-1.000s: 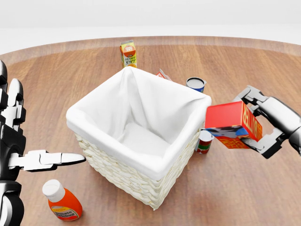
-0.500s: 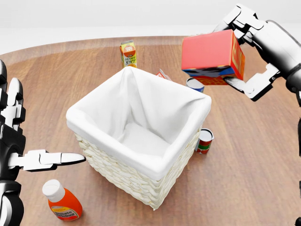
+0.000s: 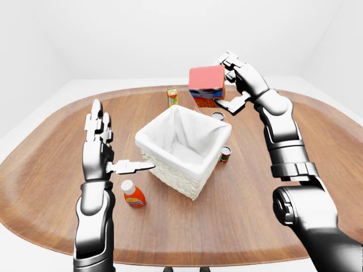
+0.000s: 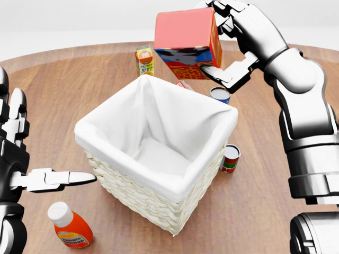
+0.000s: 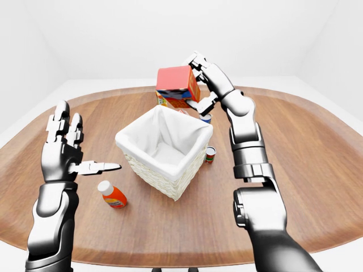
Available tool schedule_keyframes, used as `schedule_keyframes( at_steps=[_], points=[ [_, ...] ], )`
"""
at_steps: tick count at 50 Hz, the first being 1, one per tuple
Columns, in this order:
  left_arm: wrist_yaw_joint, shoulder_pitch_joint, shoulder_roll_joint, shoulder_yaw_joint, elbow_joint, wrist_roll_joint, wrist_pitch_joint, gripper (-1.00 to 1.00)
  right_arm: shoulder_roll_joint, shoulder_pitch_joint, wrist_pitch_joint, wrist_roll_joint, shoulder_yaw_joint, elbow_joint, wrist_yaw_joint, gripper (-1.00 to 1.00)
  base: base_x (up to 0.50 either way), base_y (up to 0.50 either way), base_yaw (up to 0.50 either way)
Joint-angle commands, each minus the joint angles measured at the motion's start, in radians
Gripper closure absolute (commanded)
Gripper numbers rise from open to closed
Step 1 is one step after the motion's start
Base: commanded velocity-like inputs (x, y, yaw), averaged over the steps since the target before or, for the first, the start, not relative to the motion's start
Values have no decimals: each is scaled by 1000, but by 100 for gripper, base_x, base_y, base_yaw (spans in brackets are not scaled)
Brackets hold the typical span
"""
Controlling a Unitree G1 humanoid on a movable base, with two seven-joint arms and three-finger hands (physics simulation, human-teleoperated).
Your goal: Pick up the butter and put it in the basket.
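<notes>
1. Lower left of the head view: we note a tomato ketchup bottle [image 4: 70,226] standing on the desk [image 4: 275,211], untouched and not part of the task.
2. Left edge of the head view: the left hand [image 4: 32,159] hovers just beside the basket's near-left wall, fingers spread and one finger pointing toward the wicker; it holds nothing.
3. Centre of the head view: the basket [image 4: 153,203] stands upright with its white liner open. We see nothing inside it, so the placing is not yet done.
4. Right of the basket: a small red can [image 4: 230,158] stands close against the wall, and a blue-banded can [image 4: 220,94] sits beyond the far-right corner.
5. Upper centre of the head view: the right hand [image 4: 233,42] pinches the butter [image 4: 185,42], a red box, with fingers closed round its right end. The box hangs in the air, tilted, over the basket's far corner.
6. Top centre: an orange juice carton [image 4: 144,60] stands well apart.
7. Our judgement: pick-up is complete and carry nearly so; lowering and release remain.
</notes>
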Motion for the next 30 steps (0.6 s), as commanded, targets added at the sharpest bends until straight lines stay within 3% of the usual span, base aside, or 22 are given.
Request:
schedule_keyframes(
  at_steps=[1, 10, 30],
  points=[
    [-1, 2, 0, 1, 6, -1, 0, -100, 89, -34, 0, 46, 17, 36, -62, 100, 0, 0, 0],
    [-1, 8, -2, -2, 8, 0, 0, -100, 138, -5, 27, 54, 32, 18, -80, 100, 0, 0, 0],
    [0, 15, -7, -6, 8, 3, 0, -100, 176, 10, 0, 61, 44, 123, -120, 100, 0, 0, 0]
  ],
)
